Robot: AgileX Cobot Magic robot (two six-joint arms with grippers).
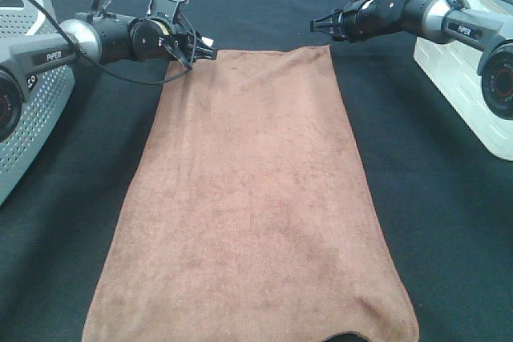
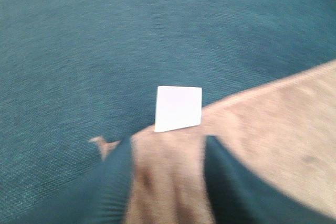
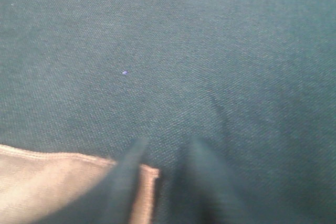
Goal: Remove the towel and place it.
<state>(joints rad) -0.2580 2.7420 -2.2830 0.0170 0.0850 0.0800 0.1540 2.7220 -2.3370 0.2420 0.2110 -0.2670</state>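
Observation:
The brown towel (image 1: 252,198) lies flat and lengthwise on the black table cloth (image 1: 449,222). My left gripper (image 1: 200,47) is at the towel's far left corner. In the left wrist view its jaws (image 2: 168,142) stand apart, with bunched towel (image 2: 273,129) between the fingers and the white tag (image 2: 178,108) just ahead. My right gripper (image 1: 319,26) is at the far right corner. In the right wrist view its jaws (image 3: 165,148) are open. One finger (image 3: 128,169) is over the towel's hemmed corner (image 3: 52,177), the other on the black cloth.
A grey perforated basket (image 1: 28,94) stands at the left edge behind the left arm. A white container (image 1: 465,78) stands at the right under the right arm. The towel's near end reaches the bottom of the exterior view.

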